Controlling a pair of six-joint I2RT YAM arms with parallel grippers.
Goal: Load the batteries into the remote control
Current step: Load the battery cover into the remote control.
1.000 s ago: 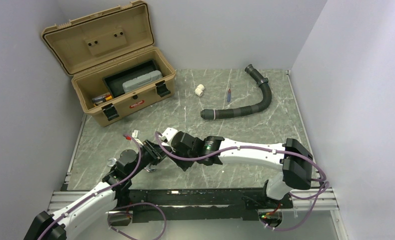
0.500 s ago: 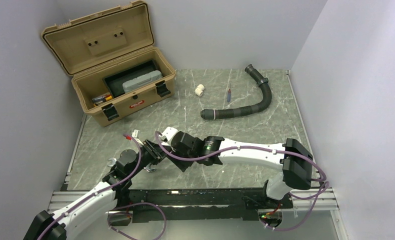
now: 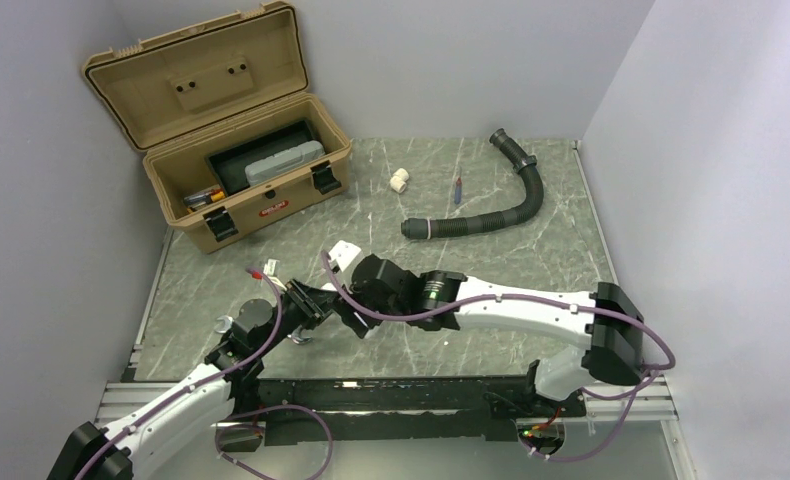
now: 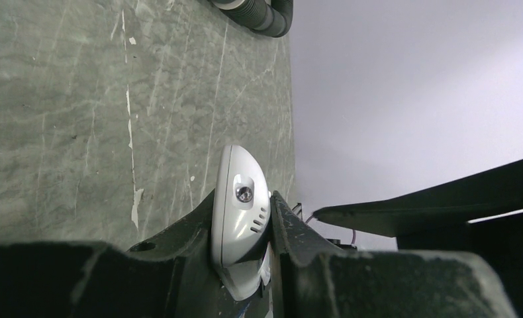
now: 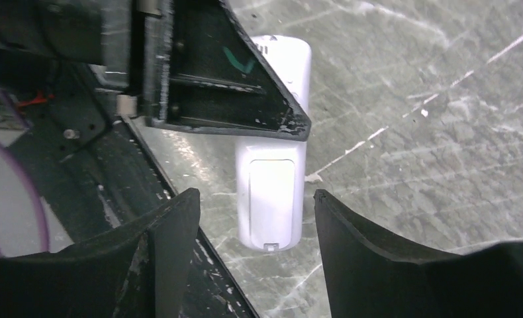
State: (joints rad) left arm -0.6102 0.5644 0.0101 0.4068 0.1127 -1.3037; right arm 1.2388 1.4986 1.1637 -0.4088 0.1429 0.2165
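My left gripper [image 4: 242, 202] is shut on the white remote control [image 4: 237, 199], whose rounded end with a small clear LED pokes out between the fingers. In the right wrist view the remote [image 5: 272, 192] shows its plain back with a rectangular cover panel in place, and the left gripper's black finger lies over its upper half. My right gripper [image 5: 255, 202] is open, its fingers on either side of the remote's free end without touching it. In the top view both grippers meet near the table's front left, left [image 3: 304, 300] and right [image 3: 338, 312]. The batteries are out of view.
An open tan toolbox [image 3: 233, 150] stands at the back left. A stubby white pipe fitting [image 3: 399, 180], a slim red-and-blue stick [image 3: 458, 190] and a black corrugated hose [image 3: 496, 205] lie at the back. The table's black front rail [image 5: 199, 265] runs in front of the remote.
The right arm has shifted, its elbow swinging right and its wrist turning a little by the remote. The left arm and the remote have not moved.
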